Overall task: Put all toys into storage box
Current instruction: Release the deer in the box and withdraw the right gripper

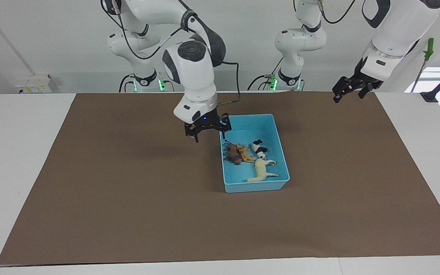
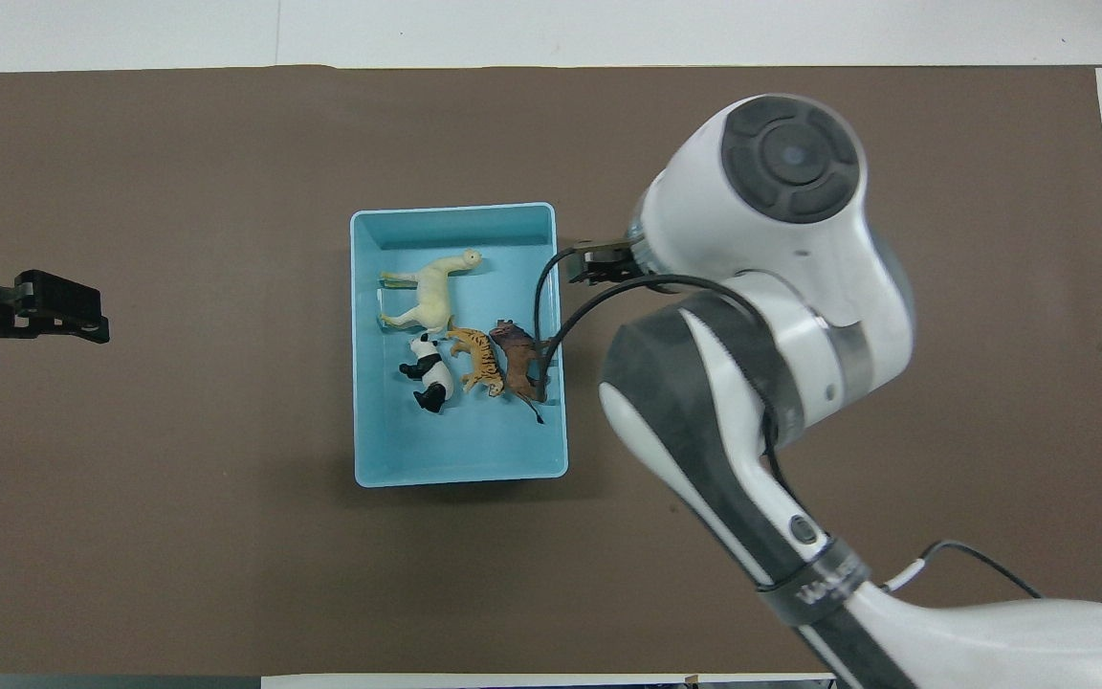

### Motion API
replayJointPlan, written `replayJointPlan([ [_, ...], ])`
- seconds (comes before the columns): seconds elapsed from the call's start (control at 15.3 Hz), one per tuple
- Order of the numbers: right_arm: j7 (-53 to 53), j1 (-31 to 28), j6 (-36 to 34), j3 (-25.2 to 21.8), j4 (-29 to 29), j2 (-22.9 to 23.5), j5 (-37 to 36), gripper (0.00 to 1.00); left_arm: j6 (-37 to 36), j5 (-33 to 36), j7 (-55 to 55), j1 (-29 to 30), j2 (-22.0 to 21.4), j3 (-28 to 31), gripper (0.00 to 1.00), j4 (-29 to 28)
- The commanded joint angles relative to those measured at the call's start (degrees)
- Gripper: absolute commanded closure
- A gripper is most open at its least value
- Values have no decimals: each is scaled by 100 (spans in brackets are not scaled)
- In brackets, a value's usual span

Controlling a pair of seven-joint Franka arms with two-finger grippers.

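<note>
Storage box [image 1: 277, 145], frame centre, holds horse [image 1: 262, 170], panda [image 1: 259, 149], tiger [image 1: 246, 152] and lion [image 1: 233, 154]. Right gripper [image 1: 209, 131] hangs open and empty above its rim; a careless descent could clip that wall. Left gripper [image 1: 348, 89] waits upper right, seemingly open.

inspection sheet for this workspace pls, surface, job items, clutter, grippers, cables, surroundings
surface: brown mat on a white table.
job's things: light-blue storage box mid-mat; cream-white horse, panda, tiger and brown lion all lie inside it; horse farthest from the robots.
clutter: nothing seen on the mat outside the box.
grippers: right gripper open, empty, over the box's edge toward the right arm's end; left gripper empty, waiting over the mat's edge at the left arm's end.
cables: black cable loops from the right arm's wrist over the box rim.
surroundings: white wall; green-handled tool beside the left arm.
</note>
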Motion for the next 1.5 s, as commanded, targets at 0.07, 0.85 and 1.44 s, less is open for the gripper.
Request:
replayJointPlan([
  [0.07, -1304, -1167, -333, 71, -286, -497, 4, 0, -152, 5, 133, -152, 16, 317, 0, 23],
  [0.85, -2151, -2796, -1652, 36, -917, -1394, -268, 0, -292, -39, 467, -161, 333, 256, 0, 313],
  [1.44, -2274, -2805, -1255, 54, -673, -1271, -699, 0, -257, -66, 960, -196, 271, 247, 0, 304],
])
